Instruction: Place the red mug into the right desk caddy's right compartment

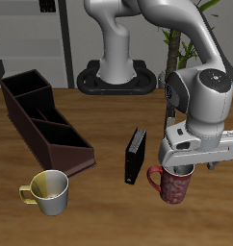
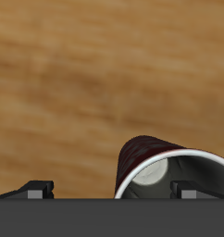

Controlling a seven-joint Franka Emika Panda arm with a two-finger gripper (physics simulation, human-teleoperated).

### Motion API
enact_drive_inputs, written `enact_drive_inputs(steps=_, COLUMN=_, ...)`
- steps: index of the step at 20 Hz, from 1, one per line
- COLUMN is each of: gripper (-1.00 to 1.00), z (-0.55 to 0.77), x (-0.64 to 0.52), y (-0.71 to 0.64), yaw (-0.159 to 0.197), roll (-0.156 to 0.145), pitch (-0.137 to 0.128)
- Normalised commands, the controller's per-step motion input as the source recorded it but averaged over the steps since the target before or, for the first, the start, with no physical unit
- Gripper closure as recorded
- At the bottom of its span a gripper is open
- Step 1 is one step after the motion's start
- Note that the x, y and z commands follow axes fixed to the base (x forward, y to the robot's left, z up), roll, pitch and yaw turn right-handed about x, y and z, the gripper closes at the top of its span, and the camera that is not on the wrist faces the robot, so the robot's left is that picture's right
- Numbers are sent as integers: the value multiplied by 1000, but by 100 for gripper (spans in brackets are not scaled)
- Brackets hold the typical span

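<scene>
My pincer (image 1: 179,171) sits over the speckled red mug (image 1: 174,184), fingers straddling its rim for a wall pinch; whether they press, I cannot tell. The long maroon desk caddy (image 1: 46,123) lies well apart from that mug, beyond the black box (image 1: 136,155).

You're working at what looks like a simulated office or study desk. The worktop (image 1: 99,120) is brown wood grain, seen close in the wrist view too. On it stand desk things: a long maroon caddy (image 1: 46,125) toward one back corner, a black book (image 1: 136,154) standing mid-table, and a cream mug (image 1: 49,190) near the front edge. Behind the back edge you can see a potted plant's leaves (image 1: 176,38) and grey shelving or blinds (image 1: 41,43), blurred. The flat, clean rendering marks it as a simulator scene.
</scene>
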Motion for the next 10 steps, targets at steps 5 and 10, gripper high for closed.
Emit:
enact_drive_inputs(steps=5, gripper=100, z=-406, x=32, y=-70, yaw=-48, roll=12, pitch=38)
enact_drive_inputs(steps=10, gripper=100, z=-283, x=59, y=-99, yaw=-20, roll=-8, pitch=33)
